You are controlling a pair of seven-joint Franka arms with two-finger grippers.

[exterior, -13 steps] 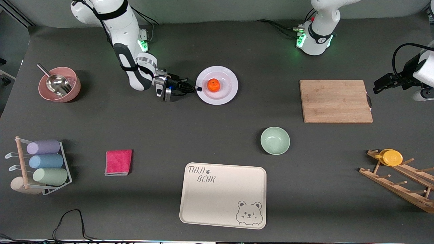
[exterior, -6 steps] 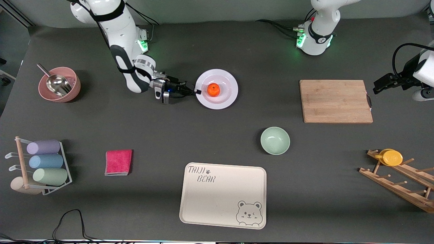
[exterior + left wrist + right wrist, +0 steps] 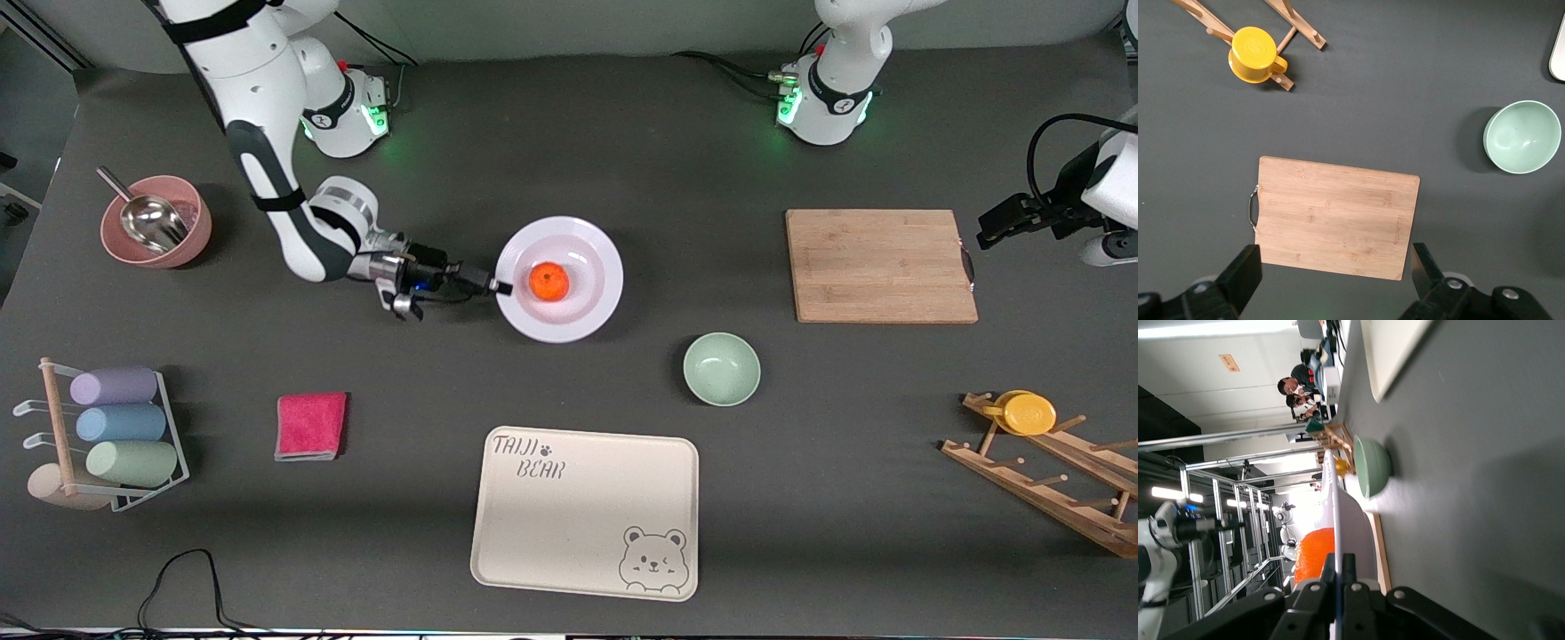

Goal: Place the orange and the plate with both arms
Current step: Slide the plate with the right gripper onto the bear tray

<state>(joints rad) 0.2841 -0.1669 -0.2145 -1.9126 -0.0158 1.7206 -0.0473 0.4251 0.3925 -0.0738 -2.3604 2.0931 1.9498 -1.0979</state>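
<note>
Right claw clenched on the plate rim at its 9 o'clock edge, orange riding at the centre. Since a second ago, carried with the orange toward the front camera, closer to the bowl and tray. Probably mid-transfer, placing not yet done. Left claw parked, fingers spread, over the board, waiting.

Front view looks down from high across the surface; left wrist view faces straight down over the cutting board; right wrist view skims low, sharing the green bowl.
</note>
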